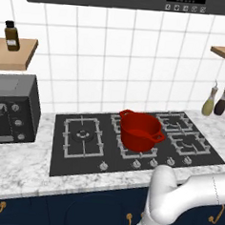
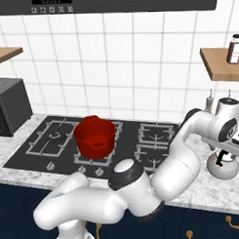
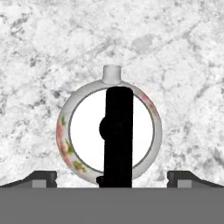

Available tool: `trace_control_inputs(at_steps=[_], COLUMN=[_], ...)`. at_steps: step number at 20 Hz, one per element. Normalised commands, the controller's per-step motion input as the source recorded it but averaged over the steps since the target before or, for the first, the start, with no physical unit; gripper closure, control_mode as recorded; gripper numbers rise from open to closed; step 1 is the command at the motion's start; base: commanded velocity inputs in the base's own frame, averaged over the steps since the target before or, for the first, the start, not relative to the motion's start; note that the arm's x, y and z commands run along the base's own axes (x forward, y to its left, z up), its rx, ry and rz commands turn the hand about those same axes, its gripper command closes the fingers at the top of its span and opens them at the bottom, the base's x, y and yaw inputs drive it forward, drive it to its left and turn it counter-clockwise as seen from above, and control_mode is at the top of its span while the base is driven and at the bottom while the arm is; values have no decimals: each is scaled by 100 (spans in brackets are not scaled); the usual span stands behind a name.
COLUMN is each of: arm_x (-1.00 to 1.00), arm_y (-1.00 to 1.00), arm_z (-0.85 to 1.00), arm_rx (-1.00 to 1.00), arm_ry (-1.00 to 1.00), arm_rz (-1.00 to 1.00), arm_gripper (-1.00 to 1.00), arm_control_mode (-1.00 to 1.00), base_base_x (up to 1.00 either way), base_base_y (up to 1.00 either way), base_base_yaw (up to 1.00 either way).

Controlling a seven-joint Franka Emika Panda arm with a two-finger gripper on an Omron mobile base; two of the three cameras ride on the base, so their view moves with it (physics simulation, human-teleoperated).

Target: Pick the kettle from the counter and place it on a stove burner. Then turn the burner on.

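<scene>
Two stages of the job remain undone at this moment: the kettle (image 3: 111,131) sits on the marble desk (image 3: 39,57) to the right of the stove (image 1: 82,152), off any burner, and nothing suggests a burner has been lit. Seen from directly above in the hand view, the kettle shows a pale lid ringed by a flowered rim, its short spout pointing to the top of the picture and its black handle running as a dark bar across the middle. The gripper (image 3: 112,177) hangs over it with its jaws spread as wide as they go, one fingertip (image 3: 41,177) on each side and both well clear of the kettle's body, holding nothing and touching nothing. In the right base view the arm reaches out over the desk's right end with the hand above the kettle. A red pot (image 1: 139,131) occupies the stove's centre burner, leaving the outer burners free for the placement to come.
</scene>
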Motion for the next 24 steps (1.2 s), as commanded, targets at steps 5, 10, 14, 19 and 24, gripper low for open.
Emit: trace_control_inputs(at_steps=[5, 10, 14, 19, 24], arm_x=[17, 0, 0, 0, 6], arm_y=[-18, 5, 77, 100, 100], arm_z=[-32, 0, 2, 2, 13], arm_rx=[0, 0, 4, 3, 1], arm_ry=[-3, -4, -20, -18, -15], arm_rz=[-2, 0, -1, -9, -15], arm_gripper=[100, 100, 100, 100, 100], arm_control_mode=[-100, -100, -100, -100, -100], base_base_x=[0, 0, 0, 0, 0], base_base_y=[0, 0, 0, 0, 0], base_base_yaw=[0, 0, 0, 0, 0])
